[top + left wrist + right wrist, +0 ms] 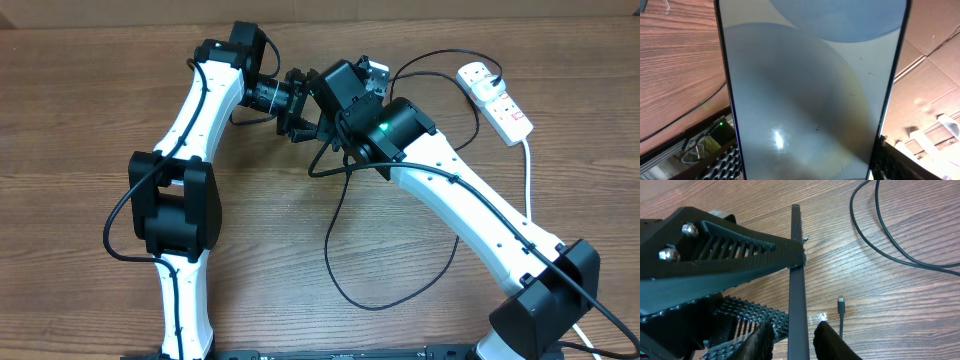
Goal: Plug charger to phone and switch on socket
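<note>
The phone (pixel 810 90) fills the left wrist view with its pale blue-grey screen, and my left gripper (pixel 807 167) is shut on it, ribbed fingers (pixel 725 162) pressing both long sides. In the right wrist view the phone (pixel 797 280) stands edge-on above the table. My right gripper (pixel 795 332) straddles that edge, open, with a narrow gap on each side. The charger's small black connector (pixel 841 303) lies loose on the wood just right of it. Its thin black cable (pixel 345 260) loops over the table. Both grippers (pixel 305 115) meet at the back centre. The white socket (pixel 497 100) lies at the back right.
The socket's thick white lead (pixel 527 170) runs down the right side. More black cable (pixel 890 245) curves across the wood beyond the phone. Cardboard (pixel 935 65) stands behind the table. The left gripper's big black finger (pixel 740 255) crowds the space left of the phone.
</note>
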`<action>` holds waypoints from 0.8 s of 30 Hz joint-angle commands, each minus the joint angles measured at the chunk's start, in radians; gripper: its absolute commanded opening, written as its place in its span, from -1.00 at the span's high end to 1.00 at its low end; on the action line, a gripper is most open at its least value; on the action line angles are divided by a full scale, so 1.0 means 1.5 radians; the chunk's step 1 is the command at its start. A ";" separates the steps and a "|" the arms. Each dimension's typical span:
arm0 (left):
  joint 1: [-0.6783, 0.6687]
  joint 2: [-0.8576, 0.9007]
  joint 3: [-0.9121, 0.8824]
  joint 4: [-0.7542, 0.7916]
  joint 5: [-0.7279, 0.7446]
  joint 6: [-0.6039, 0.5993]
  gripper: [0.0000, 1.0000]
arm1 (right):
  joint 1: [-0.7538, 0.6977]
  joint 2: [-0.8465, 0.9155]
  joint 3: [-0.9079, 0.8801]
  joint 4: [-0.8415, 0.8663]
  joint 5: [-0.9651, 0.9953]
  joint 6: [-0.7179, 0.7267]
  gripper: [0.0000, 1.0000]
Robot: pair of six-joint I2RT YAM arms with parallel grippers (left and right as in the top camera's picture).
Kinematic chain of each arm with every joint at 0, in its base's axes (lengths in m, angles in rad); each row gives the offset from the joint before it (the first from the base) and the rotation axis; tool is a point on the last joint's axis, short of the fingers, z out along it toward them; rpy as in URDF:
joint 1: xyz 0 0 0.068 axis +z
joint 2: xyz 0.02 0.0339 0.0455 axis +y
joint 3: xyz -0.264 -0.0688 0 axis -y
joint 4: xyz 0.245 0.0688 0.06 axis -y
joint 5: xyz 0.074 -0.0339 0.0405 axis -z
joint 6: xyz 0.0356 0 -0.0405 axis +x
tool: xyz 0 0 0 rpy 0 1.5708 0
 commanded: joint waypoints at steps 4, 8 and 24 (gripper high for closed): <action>0.001 -0.003 0.020 0.000 0.039 -0.014 -0.42 | 0.003 -0.007 0.008 0.003 0.003 0.010 0.53; 0.001 -0.003 0.020 0.000 0.039 -0.014 -0.42 | 0.003 -0.007 0.008 0.002 0.006 0.010 0.56; 0.001 -0.003 0.020 0.000 0.039 -0.014 -0.43 | 0.003 -0.007 0.008 0.001 0.007 0.010 0.67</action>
